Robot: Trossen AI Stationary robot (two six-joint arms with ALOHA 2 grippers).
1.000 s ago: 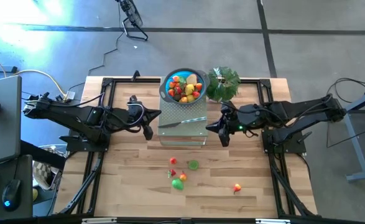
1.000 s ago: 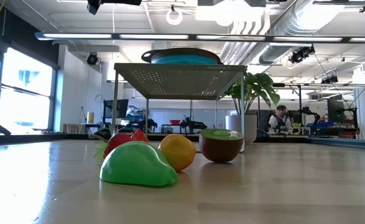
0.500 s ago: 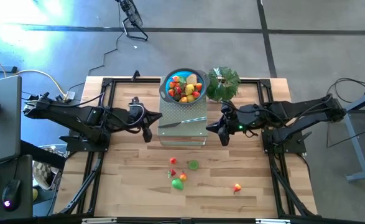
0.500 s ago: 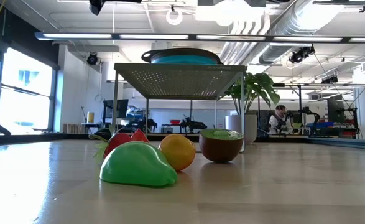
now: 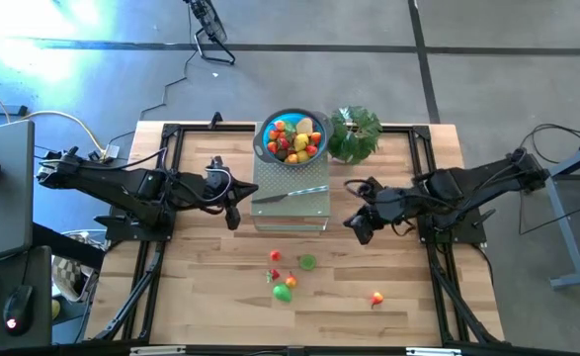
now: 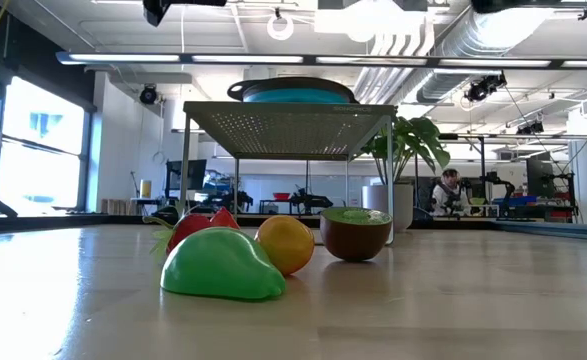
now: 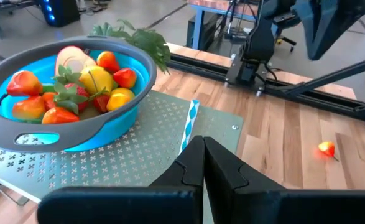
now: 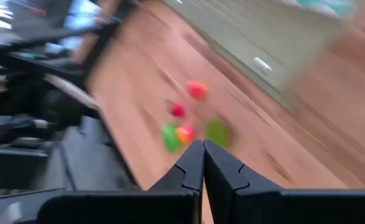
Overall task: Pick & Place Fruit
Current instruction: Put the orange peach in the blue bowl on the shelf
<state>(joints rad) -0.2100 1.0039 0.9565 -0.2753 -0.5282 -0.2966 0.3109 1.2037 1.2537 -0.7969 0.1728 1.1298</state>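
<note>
Loose toy fruits lie on the wooden table near its near edge: a red one [image 5: 275, 256], a green-topped half [image 5: 307, 262], an orange one [image 5: 291, 283], a green one [image 5: 283, 293] and a lone red-orange one [image 5: 376, 298]. The low view shows the green fruit [image 6: 221, 265], the orange one [image 6: 285, 243] and the brown half [image 6: 356, 232] close together. More fruit fills the blue bowl [image 5: 291, 138] on a perforated metal stand [image 5: 291, 210]. My left gripper [image 5: 233, 205] is shut, left of the stand. My right gripper [image 5: 361, 227] is shut, right of the stand, above the table.
A slim silver knife [image 5: 290, 194] lies on the stand. A leafy green plant [image 5: 355, 133] stands at the far edge, right of the bowl. Black frame rails run along both sides of the table. Bare wood lies between the loose fruits and the stand.
My right gripper has moved toward the table's near edge and a little to the right, away from the stand, and its wrist view is now blurred from motion. The left arm and the fruits have kept still.
</note>
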